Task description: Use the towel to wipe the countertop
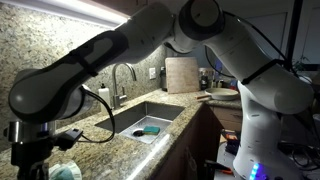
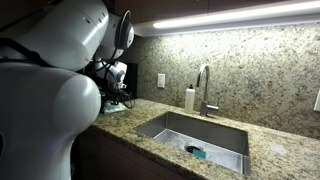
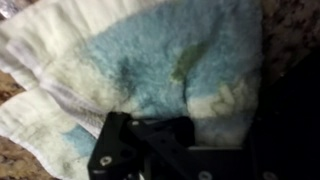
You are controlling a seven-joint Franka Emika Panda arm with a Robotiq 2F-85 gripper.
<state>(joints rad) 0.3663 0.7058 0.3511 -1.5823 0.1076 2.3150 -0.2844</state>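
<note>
The towel (image 3: pixel 170 60), teal-green and white with pale edges, fills the wrist view and lies crumpled on the speckled granite countertop (image 3: pixel 292 22). My gripper (image 3: pixel 195 125) comes in from the bottom of that view. Its black fingers are pressed into the cloth and shut on a fold. In both exterior views the gripper (image 1: pixel 52 148) (image 2: pixel 116 92) is low over the countertop (image 1: pixel 100 128) (image 2: pixel 150 116), to one side of the sink. A bit of the towel (image 1: pixel 65 172) (image 2: pixel 118 104) shows under it.
A steel sink (image 1: pixel 165 110) (image 2: pixel 230 132) is set into the counter, with a small teal sponge (image 1: pixel 150 130) (image 2: pixel 197 152) in it. A faucet (image 1: pixel 120 78) (image 2: pixel 205 88) and a soap bottle (image 2: pixel 189 98) stand behind it. A cutting board (image 1: pixel 181 74) leans on the wall.
</note>
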